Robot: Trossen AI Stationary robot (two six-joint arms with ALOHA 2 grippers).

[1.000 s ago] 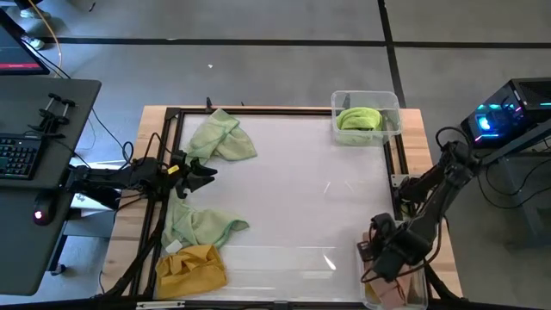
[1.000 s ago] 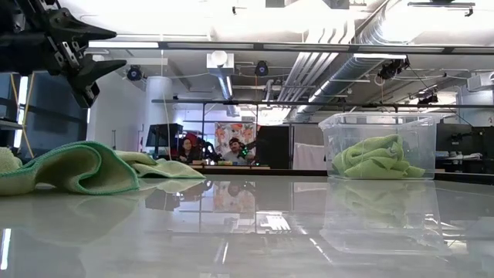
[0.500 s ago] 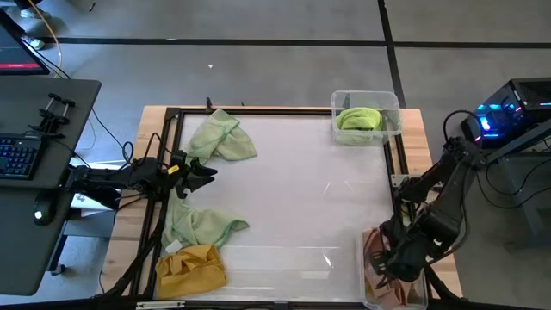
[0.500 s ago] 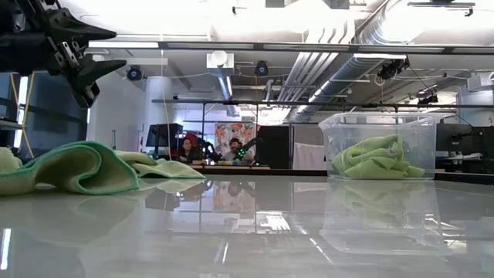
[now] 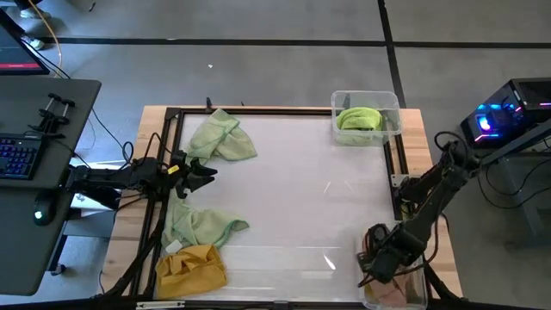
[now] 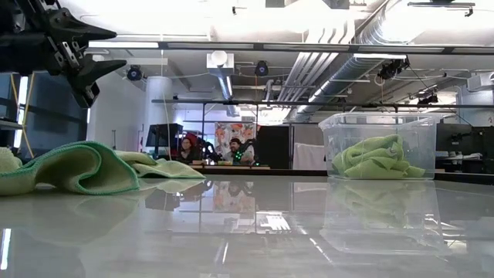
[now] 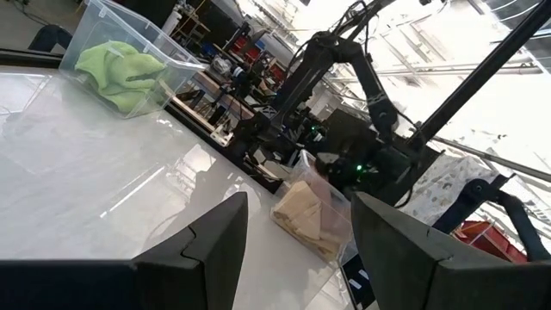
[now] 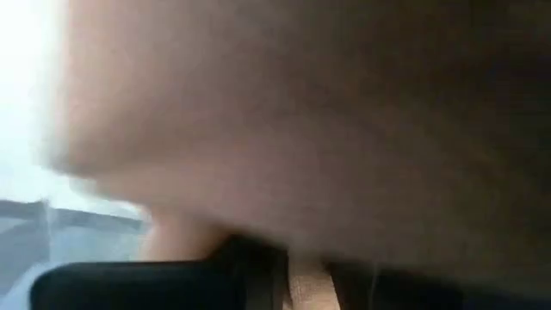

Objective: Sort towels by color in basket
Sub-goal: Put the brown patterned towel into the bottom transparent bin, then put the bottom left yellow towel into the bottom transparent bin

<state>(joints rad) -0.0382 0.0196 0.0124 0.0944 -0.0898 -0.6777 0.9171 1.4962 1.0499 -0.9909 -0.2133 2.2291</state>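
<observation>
My left gripper [image 5: 212,172] [image 6: 116,51] hangs open above the table's left side, between two pale green towels [image 5: 222,138] [image 5: 203,226]. A mustard yellow towel [image 5: 191,268] lies at the near left corner. A bright green towel [image 5: 359,119] [image 7: 119,65] sits in the clear far right bin [image 5: 393,102]. My right gripper [image 5: 377,267] is down at the clear near right bin [image 5: 422,288], which holds peach towels [image 5: 389,294] [image 7: 303,217]. The right wrist view is filled by blurred peach cloth [image 8: 301,155].
A dark frame [image 5: 258,110] edges the white table top. A desk with a keyboard [image 5: 19,155] stands off the table's left side. People sit in the room far behind the table [image 6: 208,148]. The middle of the table top [image 5: 301,189] is bare.
My right arm has swung over the near right bin, first toward the table's right edge, then back toward its left and near side. Half a second ago a pinkish cloth showed beside the gripper; now the gripper covers it. My left arm has kept still.
</observation>
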